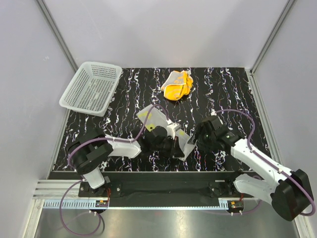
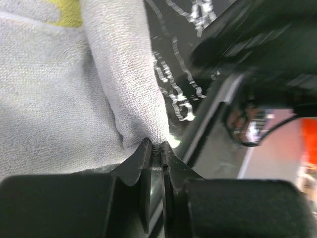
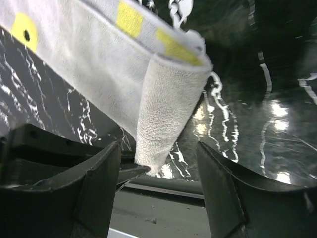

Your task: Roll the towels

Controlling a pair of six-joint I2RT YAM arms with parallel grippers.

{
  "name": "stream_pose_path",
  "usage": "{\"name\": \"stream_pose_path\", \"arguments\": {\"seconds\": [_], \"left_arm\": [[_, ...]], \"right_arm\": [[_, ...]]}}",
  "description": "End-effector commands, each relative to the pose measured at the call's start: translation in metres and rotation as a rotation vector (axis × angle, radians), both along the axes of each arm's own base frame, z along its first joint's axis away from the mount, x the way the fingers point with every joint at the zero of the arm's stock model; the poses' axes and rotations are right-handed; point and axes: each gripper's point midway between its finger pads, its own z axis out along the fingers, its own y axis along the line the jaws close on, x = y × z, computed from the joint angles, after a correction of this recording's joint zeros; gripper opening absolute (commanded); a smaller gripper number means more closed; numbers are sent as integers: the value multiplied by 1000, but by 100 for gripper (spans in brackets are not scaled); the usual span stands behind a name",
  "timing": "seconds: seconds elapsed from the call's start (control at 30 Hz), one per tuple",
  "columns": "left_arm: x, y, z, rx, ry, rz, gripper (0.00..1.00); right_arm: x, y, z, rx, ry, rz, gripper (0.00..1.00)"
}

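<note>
Table (image 1: 225, 94) from above: pale towel (image 1: 152, 118) centre, orange towel (image 1: 177, 85) bunched farther back, basket (image 1: 91, 88) far left. Left wrist: left gripper (image 2: 156, 147) pinched tight on pale towel's edge. Right wrist: right gripper (image 3: 158, 148) wide apart, empty, towel's folded end hanging between its fingers.

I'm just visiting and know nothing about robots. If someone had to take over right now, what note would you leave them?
Left tool: shut, pinching a fold of the pale towel.
Right tool: open, jaws either side of that towel's hanging corner, not gripping.
Pale towel: partly lifted at the near middle of the table. Orange towel: crumpled at the far side.
Done: no towel rolled yet. Left: roll both.
</note>
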Motion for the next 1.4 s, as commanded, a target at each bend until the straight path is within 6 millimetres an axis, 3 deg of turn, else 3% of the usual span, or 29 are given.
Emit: {"name": "stream_pose_path", "arguments": {"seconds": [0.0,0.13,0.37,0.63,0.77,0.93,1.37], "left_arm": [[-1,-15,34,-173,49,-59,11],[3,-14,38,-195,113,-63,12],[8,-8,19,-249,240,-52,21],[12,-3,4,-336,367,-45,27],[18,1,-3,-304,368,-22,36],[23,5,-8,-264,371,-4,37],[27,9,-16,-239,414,2,36]], "right_arm": [[7,31,10,161,-63,66,69],[3,38,-2,215,-57,82,69],[2,37,-19,226,-35,47,69],[-5,29,-31,187,17,11,68],[-8,23,-40,157,42,-18,68],[-14,15,-57,116,86,-50,67],[5,19,-79,92,63,-74,63]]}}
